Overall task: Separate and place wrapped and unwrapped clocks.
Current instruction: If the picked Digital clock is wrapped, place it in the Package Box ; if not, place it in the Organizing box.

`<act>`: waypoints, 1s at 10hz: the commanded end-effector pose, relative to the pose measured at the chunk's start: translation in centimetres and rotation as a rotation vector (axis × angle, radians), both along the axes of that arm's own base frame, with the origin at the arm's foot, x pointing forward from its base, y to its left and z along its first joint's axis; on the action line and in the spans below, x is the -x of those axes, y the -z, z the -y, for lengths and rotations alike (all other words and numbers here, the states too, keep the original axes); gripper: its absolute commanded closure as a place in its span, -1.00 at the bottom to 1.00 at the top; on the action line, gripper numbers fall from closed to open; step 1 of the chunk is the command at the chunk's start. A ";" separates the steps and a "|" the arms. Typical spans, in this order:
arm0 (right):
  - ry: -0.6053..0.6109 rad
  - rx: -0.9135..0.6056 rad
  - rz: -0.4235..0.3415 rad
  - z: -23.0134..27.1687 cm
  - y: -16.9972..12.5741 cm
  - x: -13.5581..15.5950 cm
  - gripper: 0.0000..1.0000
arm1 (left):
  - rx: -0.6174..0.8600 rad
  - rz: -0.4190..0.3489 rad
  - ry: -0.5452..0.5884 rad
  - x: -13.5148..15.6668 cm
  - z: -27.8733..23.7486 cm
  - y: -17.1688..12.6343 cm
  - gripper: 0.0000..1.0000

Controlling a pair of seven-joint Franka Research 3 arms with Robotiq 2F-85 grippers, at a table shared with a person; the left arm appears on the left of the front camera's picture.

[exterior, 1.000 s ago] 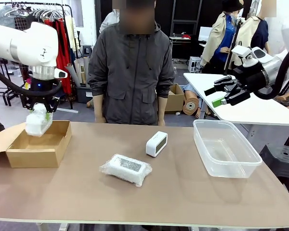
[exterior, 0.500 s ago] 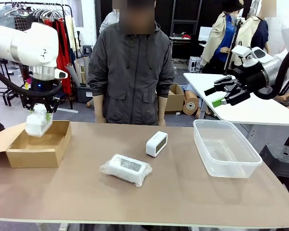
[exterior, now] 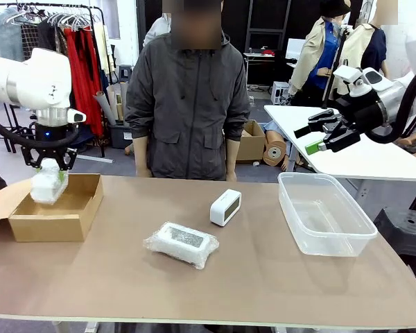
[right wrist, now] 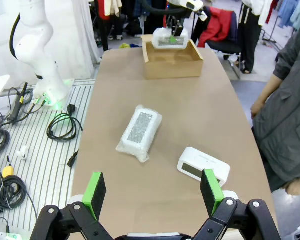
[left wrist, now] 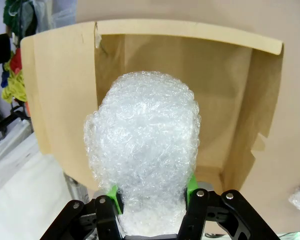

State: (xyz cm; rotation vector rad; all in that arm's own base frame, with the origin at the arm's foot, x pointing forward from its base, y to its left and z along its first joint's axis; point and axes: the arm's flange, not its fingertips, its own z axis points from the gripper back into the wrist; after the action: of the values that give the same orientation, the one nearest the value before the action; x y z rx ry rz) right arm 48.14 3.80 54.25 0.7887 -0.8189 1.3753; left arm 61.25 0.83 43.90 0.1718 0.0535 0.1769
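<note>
**Front view.** The left gripper (exterior: 50, 172) is clamped on the rounder wrapped clock (exterior: 47, 189), a white bundle in bubble wrap. It hangs over the open cardboard box (exterior: 52, 225) at the left end of the worktop (exterior: 263, 284). Whether the bundle's lower end sits below the box rim cannot be told. The flat wrapped clock (exterior: 182, 243) lies near the middle of the worktop, towards the robot's edge. The bare white clock (exterior: 225, 207) stands just beyond it, towards the far edge and apart from it. A clear plastic tub (exterior: 333, 244) stands at the right end. The right gripper (exterior: 307, 137) is raised above and beyond the tub, its fingers spread wide and holding nothing. A person (exterior: 187, 97) in a dark jacket stands at the far edge.

**Left wrist view.** The green pads of the left gripper (left wrist: 154, 200) press the base of the rounder wrapped clock (left wrist: 142, 155) from both sides. The box (left wrist: 225, 100) lies open behind it.

**Right wrist view.** The right gripper (right wrist: 153, 190) is fully spread. Past it on the worktop (right wrist: 190, 115) lie the flat wrapped clock (right wrist: 139, 132) and, nearer the person's side, the bare white clock (right wrist: 203, 165). At the far end the rounder wrapped clock (right wrist: 168, 39) is held over the box (right wrist: 172, 62).
</note>
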 end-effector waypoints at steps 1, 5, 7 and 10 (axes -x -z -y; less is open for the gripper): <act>-0.003 -0.006 0.004 -0.1 -0.2 0.0 -1.00 | 0.054 0.003 0.019 1.3 -0.9 0.6 1.00; -0.003 -0.006 0.004 -0.1 -0.2 0.0 -1.00 | 0.025 0.000 0.027 2.7 -1.6 1.9 1.00; -0.003 -0.006 0.004 -0.1 -0.2 0.0 -1.00 | 0.000 0.016 0.036 2.9 -1.8 2.8 1.00; -0.003 -0.006 0.004 -0.1 -0.2 0.0 -1.00 | -0.025 0.020 0.052 2.3 -1.8 4.1 1.00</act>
State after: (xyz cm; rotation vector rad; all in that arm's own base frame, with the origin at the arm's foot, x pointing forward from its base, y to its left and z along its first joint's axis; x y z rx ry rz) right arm 48.14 3.80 54.25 0.7887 -0.8189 1.3753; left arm 59.06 2.38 40.05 0.1737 0.0537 0.1413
